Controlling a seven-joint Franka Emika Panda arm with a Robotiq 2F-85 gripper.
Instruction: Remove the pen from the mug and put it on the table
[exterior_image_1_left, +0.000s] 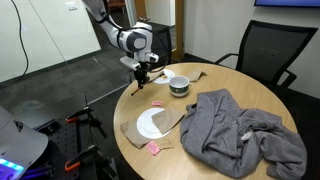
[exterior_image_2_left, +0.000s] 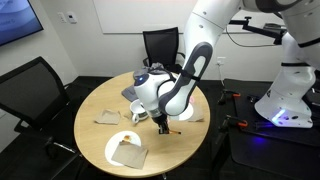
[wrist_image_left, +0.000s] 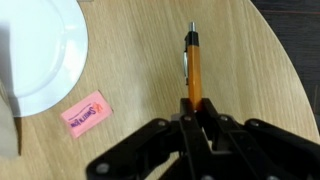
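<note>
Grips the pen (wrist_image_left: 193, 60) by its lower end in the clenched hand (wrist_image_left: 196, 106) at the bottom centre of the wrist view, orange barrel pointing up-frame over the bare tabletop (wrist_image_left: 255, 70); cannot tell whether it touches the wood. Shows the mug (exterior_image_1_left: 179, 85) apart, right of the hand, near the middle of an exterior view. Shows a white plate (wrist_image_left: 40, 50) at upper left of the wrist view, a pink slip (wrist_image_left: 87, 113) just below.
</note>
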